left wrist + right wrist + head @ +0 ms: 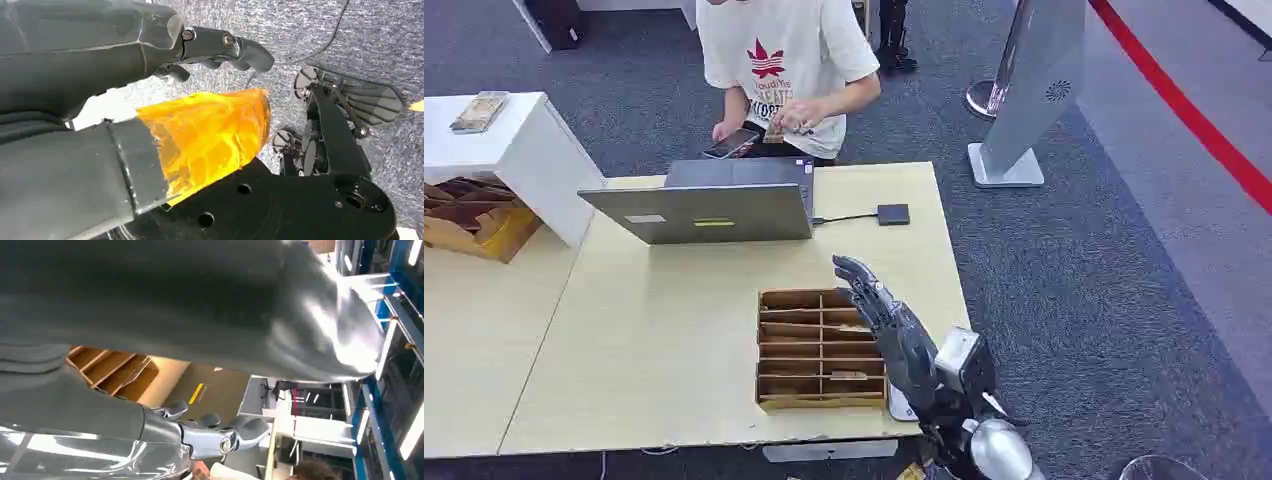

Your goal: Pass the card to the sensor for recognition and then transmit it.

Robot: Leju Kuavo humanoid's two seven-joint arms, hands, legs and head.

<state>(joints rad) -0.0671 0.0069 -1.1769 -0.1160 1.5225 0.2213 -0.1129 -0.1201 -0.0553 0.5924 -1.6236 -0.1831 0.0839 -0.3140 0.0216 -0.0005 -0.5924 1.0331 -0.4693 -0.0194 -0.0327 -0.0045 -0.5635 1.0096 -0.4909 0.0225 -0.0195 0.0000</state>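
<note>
An indoor hall set up as a demo or reception space, like an office lobby or exhibition floor. Grey carpet (1104, 260) covers the floor, crossed by a red line (1184, 105). A pale wooden table (654, 330) holds an open laptop (714, 205), a small black box (893, 214) wired to it, and a cardboard rack (819, 350) with slots. A person (789, 70) in a white T-shirt stands behind the table. A white counter (519, 150) sits to one side. A slanted silver sign stand (1034, 90) and a chrome post base (984, 98) stand beyond. The right wrist view shows blue shelving (395, 340) with strip lights.
</note>
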